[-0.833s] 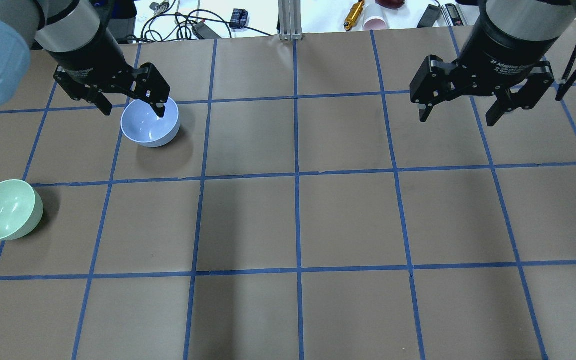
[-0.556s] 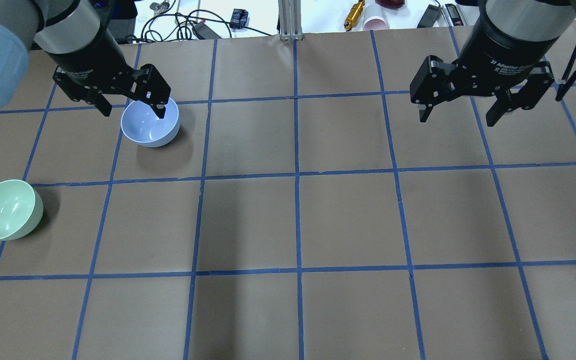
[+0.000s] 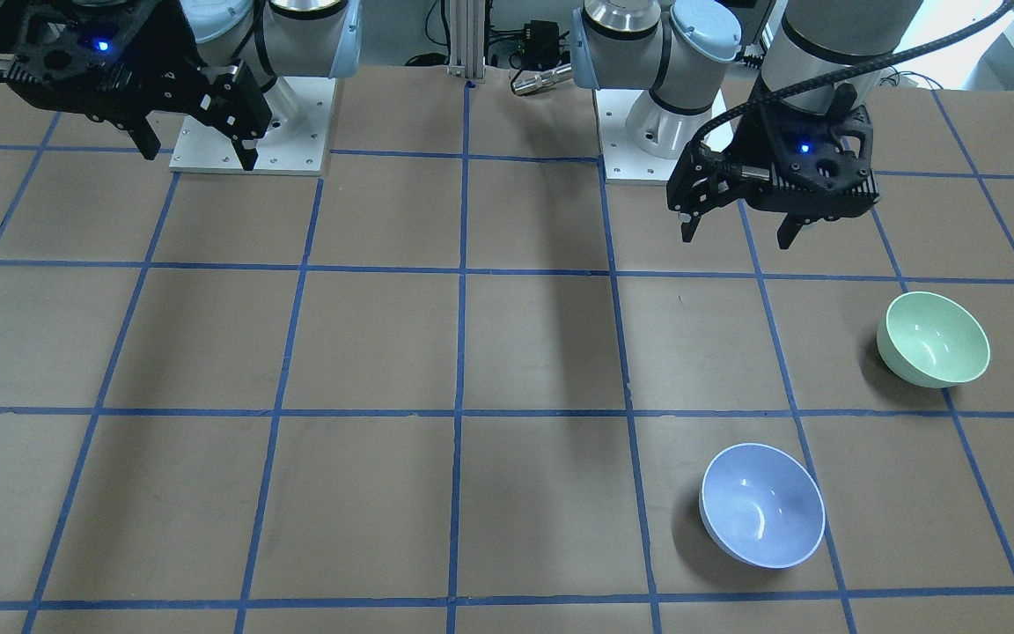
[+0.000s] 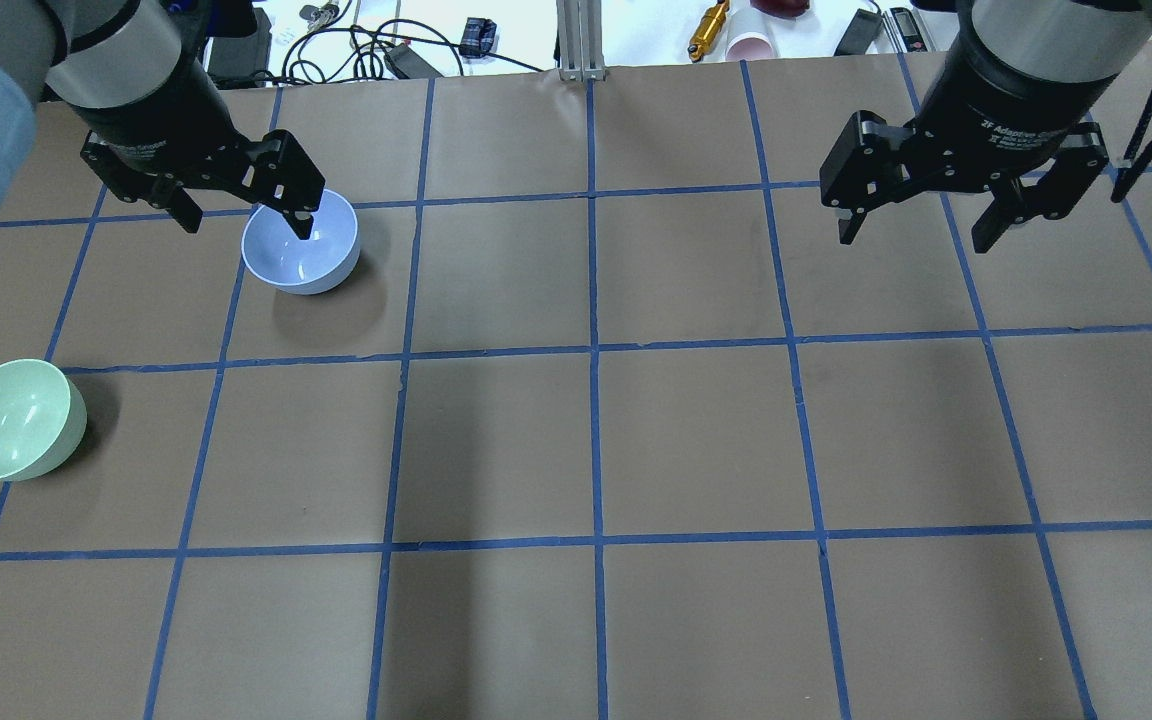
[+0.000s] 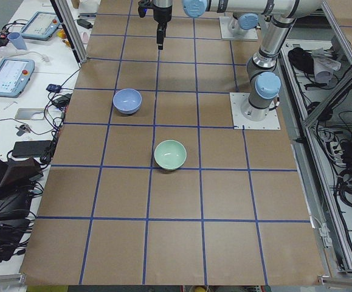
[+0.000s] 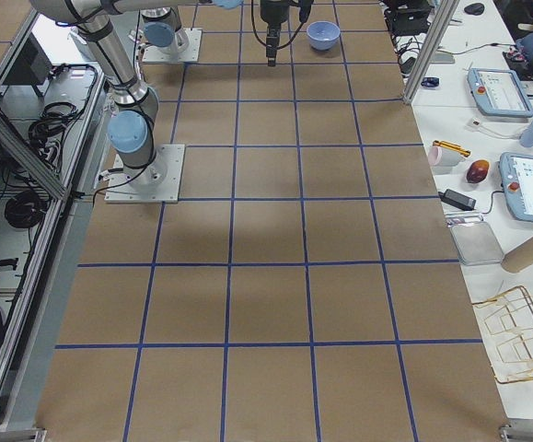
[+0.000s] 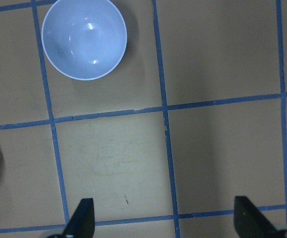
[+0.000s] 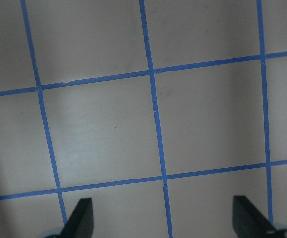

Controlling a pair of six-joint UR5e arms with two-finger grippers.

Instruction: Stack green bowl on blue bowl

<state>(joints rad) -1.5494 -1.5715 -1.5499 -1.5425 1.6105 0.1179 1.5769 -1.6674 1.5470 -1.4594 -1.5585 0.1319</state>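
The green bowl (image 4: 11,420) stands upright and empty on the table's left half; it also shows in the front view (image 3: 934,339) and the left side view (image 5: 170,154). The blue bowl (image 4: 301,245) stands upright and empty farther out, apart from it (image 3: 762,517) (image 7: 84,38). My left gripper (image 4: 246,220) is open and empty, held high above the table; in the overhead view one finger overlaps the blue bowl's rim (image 3: 736,238). My right gripper (image 4: 913,240) is open and empty, high over the right half (image 3: 199,157).
The table (image 4: 596,440) is brown paper with a grid of blue tape. Beyond its far edge lie cables (image 4: 366,45), an orange tool (image 4: 709,30) and a pink cup (image 4: 751,45). The two arm bases (image 3: 247,123) sit at the robot's side.
My left gripper has shifted a little to the left and back toward the robot, still open. The bowls and the right arm have not moved.
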